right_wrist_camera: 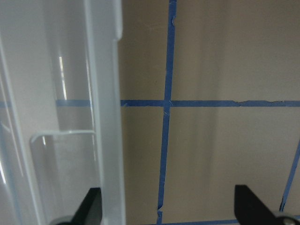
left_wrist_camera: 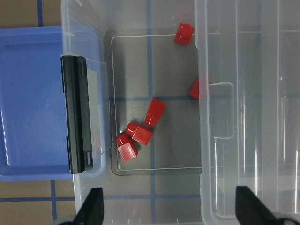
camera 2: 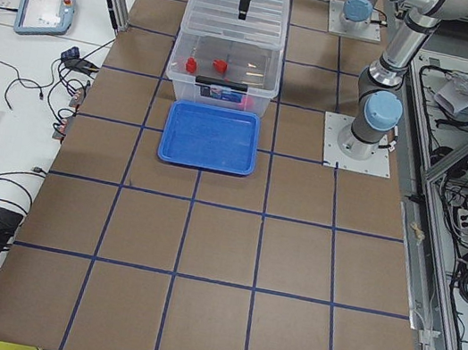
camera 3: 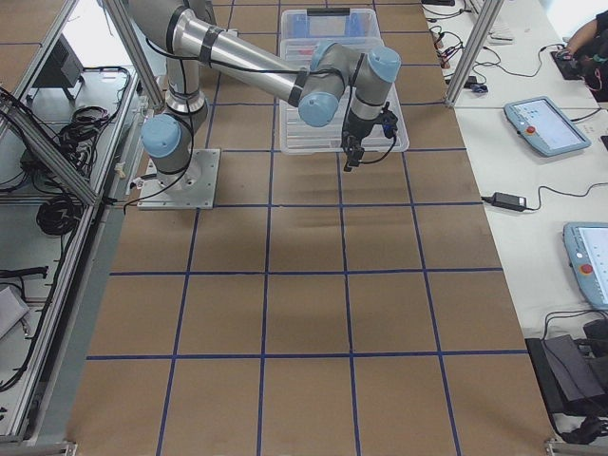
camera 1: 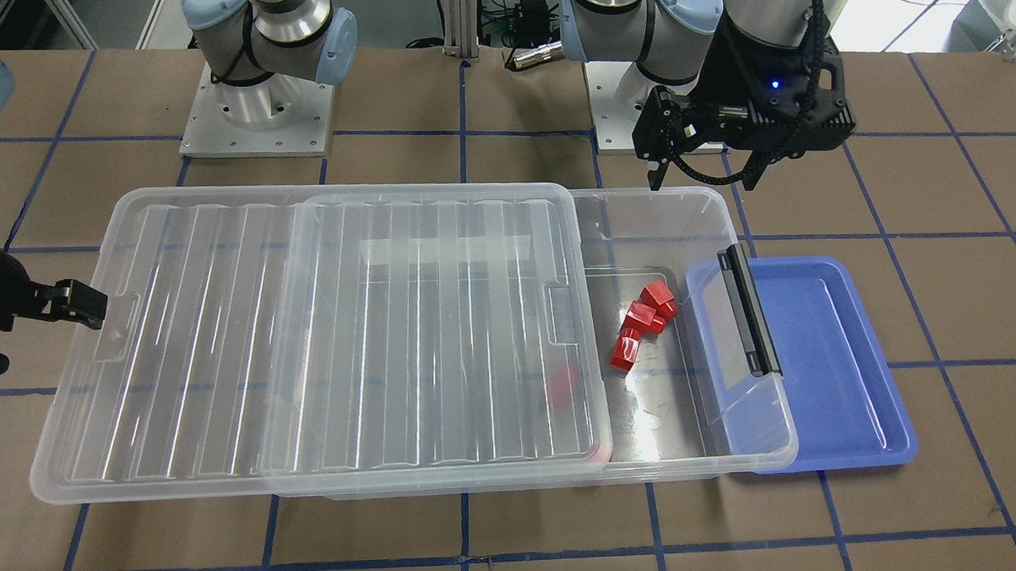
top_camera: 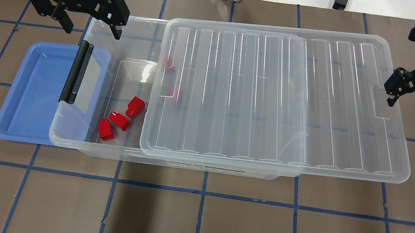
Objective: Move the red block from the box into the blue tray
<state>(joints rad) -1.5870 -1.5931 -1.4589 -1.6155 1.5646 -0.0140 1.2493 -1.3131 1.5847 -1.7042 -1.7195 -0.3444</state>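
Several red blocks lie in the clear box [top_camera: 71, 138]. Three of them [top_camera: 119, 120] are bunched in its uncovered end, also in the left wrist view [left_wrist_camera: 139, 133]. Two more [top_camera: 174, 94] show dimly under the ribbed lid [top_camera: 279, 99], which is slid off toward my right. The blue tray [top_camera: 32, 94] lies empty beside the box's black latch bar [top_camera: 75, 72], partly under that end. My left gripper [top_camera: 92, 30] is open and empty above the far rim of the uncovered end. My right gripper [top_camera: 412, 100] is open and empty at the lid's far right end.
The lid overhangs the box on my right side and covers most of it. The brown table [top_camera: 196, 225] carries a blue tape grid. The arm bases [camera 1: 257, 108] stand behind the box. In the right wrist view the lid's edge [right_wrist_camera: 103, 117] lies beside the left fingertip.
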